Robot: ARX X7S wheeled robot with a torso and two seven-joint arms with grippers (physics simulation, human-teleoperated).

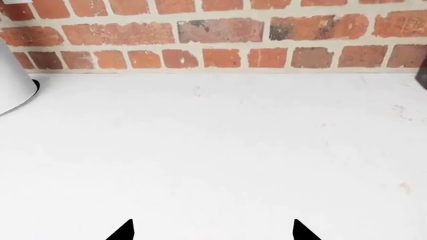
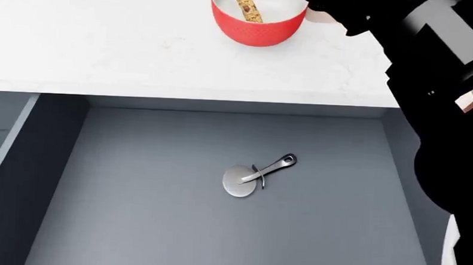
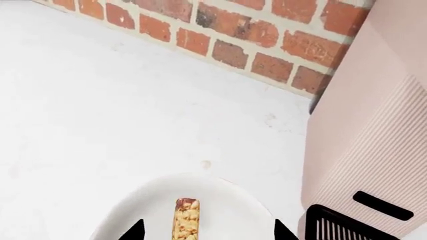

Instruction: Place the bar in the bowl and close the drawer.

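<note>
The red bowl point(image 2: 257, 27) stands on the white counter, behind the open drawer point(image 2: 137, 224). The tan bar point(image 2: 246, 7) leans inside the bowl against its white wall. In the right wrist view the bar point(image 3: 186, 220) lies on the bowl's white inside point(image 3: 143, 207), between the tips of my right gripper point(image 3: 210, 231). That gripper is open and its fingers stand well clear of the bar. My left gripper point(image 1: 213, 232) is open over bare counter, holding nothing, and is out of the head view. The drawer's handle is out of view.
A silver round-headed utensil with a dark handle point(image 2: 255, 175) lies mid-drawer. A pink appliance point(image 3: 367, 150) stands close beside the bowl, against the brick wall point(image 3: 233, 30). A pale grey cone-shaped object point(image 1: 13, 82) sits on the counter near the left arm. My black right arm point(image 2: 431, 69) reaches over the drawer's right side.
</note>
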